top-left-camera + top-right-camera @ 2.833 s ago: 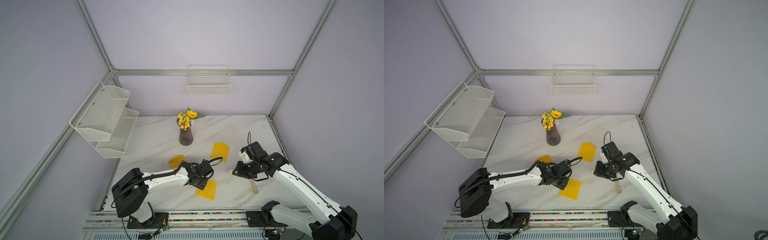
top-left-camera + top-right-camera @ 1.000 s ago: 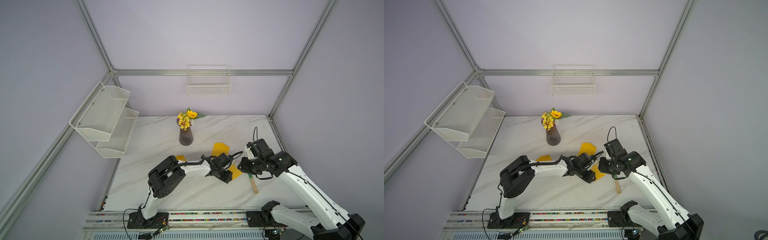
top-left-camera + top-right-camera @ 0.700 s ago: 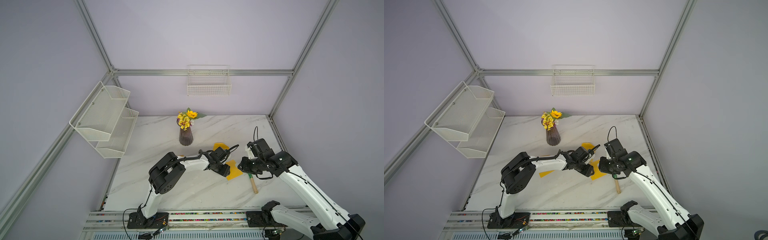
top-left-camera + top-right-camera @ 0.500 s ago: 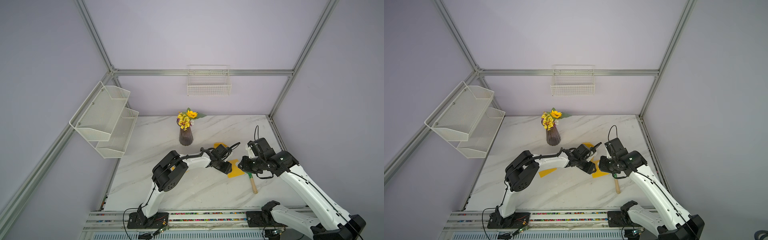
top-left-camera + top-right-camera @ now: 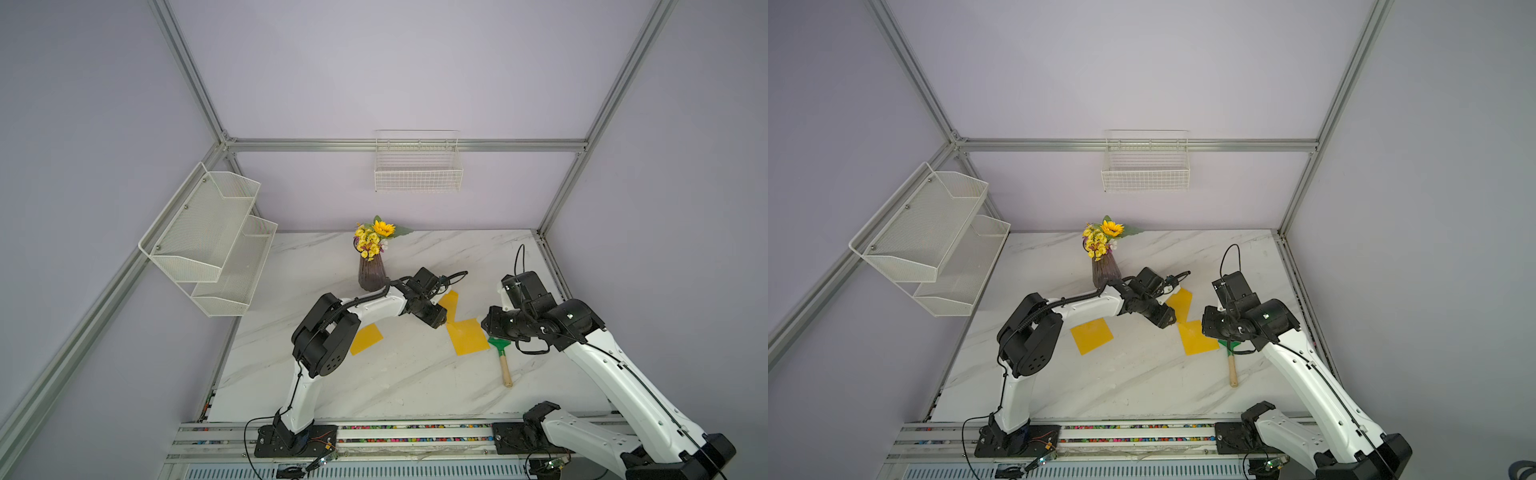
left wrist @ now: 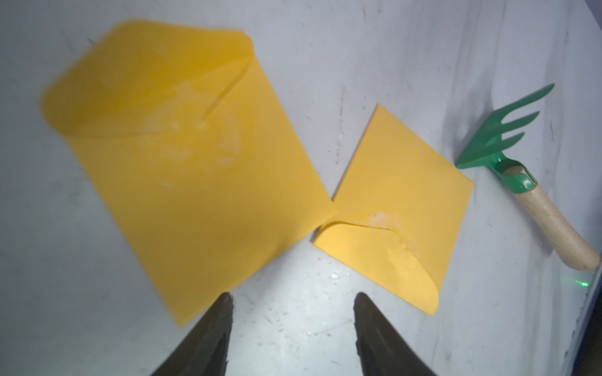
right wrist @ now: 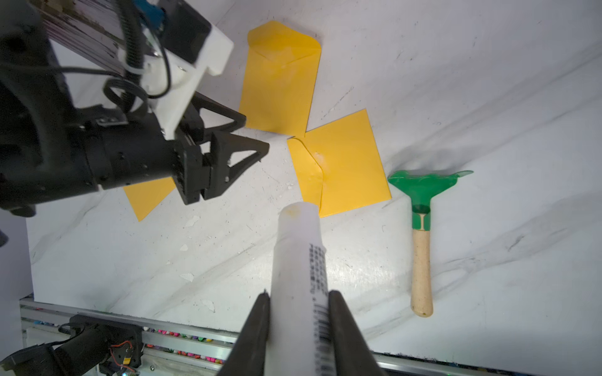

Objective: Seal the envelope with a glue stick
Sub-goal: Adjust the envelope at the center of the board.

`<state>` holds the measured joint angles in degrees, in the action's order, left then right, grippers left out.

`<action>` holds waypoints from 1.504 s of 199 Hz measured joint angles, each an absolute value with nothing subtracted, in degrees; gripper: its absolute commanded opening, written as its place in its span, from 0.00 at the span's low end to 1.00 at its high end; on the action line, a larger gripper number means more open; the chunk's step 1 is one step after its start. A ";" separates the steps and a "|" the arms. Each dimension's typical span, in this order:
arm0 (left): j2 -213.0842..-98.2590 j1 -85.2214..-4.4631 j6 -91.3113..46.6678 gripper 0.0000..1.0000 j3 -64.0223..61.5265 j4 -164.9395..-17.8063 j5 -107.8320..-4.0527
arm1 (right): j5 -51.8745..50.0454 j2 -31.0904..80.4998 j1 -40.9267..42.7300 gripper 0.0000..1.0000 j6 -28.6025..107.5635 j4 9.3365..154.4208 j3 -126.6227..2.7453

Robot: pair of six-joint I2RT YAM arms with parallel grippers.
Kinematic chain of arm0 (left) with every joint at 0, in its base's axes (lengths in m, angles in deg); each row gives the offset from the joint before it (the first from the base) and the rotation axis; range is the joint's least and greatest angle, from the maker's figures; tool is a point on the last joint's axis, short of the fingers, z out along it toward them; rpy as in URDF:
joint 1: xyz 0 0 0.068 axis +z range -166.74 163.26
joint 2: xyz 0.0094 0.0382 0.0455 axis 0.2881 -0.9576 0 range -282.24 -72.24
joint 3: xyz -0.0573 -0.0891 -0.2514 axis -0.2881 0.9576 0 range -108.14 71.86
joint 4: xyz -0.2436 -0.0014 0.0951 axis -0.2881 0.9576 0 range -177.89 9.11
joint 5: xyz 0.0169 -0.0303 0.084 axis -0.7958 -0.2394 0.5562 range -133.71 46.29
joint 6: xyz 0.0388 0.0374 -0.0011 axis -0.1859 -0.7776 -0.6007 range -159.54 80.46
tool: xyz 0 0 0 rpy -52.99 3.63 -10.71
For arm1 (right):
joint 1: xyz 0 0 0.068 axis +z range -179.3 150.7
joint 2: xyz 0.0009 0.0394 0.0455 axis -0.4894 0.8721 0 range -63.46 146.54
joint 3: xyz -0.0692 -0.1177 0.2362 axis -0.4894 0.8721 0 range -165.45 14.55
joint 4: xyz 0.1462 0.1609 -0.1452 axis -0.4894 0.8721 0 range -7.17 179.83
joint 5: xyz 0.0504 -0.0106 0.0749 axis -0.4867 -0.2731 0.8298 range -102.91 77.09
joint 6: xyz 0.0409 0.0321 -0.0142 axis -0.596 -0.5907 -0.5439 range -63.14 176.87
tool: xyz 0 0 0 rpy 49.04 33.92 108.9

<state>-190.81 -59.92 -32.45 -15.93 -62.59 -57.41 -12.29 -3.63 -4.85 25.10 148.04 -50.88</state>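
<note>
Shifted since earlier, the flat yellow envelope lies beside the green rake; the left gripper has its jaws apart. Only the right wrist view shows the smooth white glue stick, clamped in the right gripper

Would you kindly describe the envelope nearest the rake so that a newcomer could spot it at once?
On the marble table, find the green rake with the wooden handle. The yellow envelope lies right beside its tines. Only this one neighbours the rake; the far envelope and the lone envelope lie farther from it.
</note>
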 measured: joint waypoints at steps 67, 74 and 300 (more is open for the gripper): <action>-200.09 -54.96 -46.68 0.65 -34.34 -59.29 -56.55 | -13.56 -3.65 -4.94 0.00 25.25 148.67 -51.31; -201.62 -54.65 -47.60 0.65 -35.97 -59.01 -56.97 | -13.58 -3.65 -4.94 0.00 25.27 148.74 -51.31; -206.70 -51.68 -55.22 0.15 -33.37 -54.07 -71.88 | -13.27 -5.37 -5.20 0.00 25.27 150.25 -49.87</action>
